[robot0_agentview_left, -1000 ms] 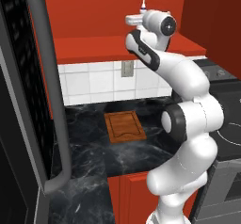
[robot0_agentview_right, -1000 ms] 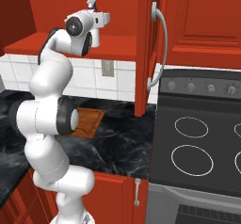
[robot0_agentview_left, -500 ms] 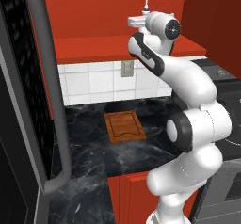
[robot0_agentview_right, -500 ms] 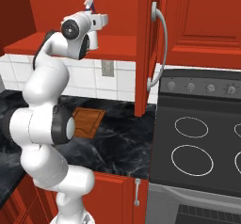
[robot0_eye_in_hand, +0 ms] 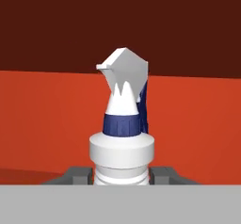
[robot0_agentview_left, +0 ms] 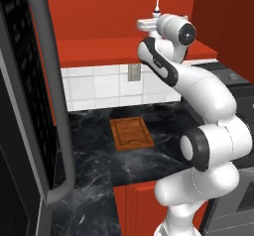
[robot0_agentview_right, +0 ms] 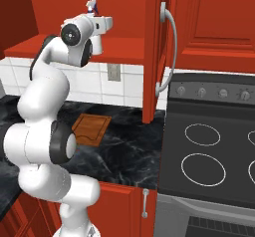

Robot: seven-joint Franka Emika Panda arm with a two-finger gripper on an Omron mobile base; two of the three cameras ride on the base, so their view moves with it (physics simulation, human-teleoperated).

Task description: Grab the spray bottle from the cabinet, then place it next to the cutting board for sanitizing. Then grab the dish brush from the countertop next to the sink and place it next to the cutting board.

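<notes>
Shifted a little since 1 second ago: elbow of arm now lower and more forward, hand remaining high at the cabinet [robot0_agentview_left: 99, 51]. Open red cabinet door [robot0_agentview_right: 154, 52] with silver handle beside the stove [robot0_agentview_right: 209, 146]. Black veined surface [robot0_agentview_left: 89, 150] carrying the cutting board [robot0_agentview_left: 131, 133], lying flat and well below the hand. Claw [robot0_eye_in_hand: 121, 173] pinching spray bottle [robot0_eye_in_hand: 122, 133] at its body, both dark fingers [robot0_eye_in_hand: 75, 175] against its sides. Bottle upright, nozzle up, in front of the red shelf.
</notes>
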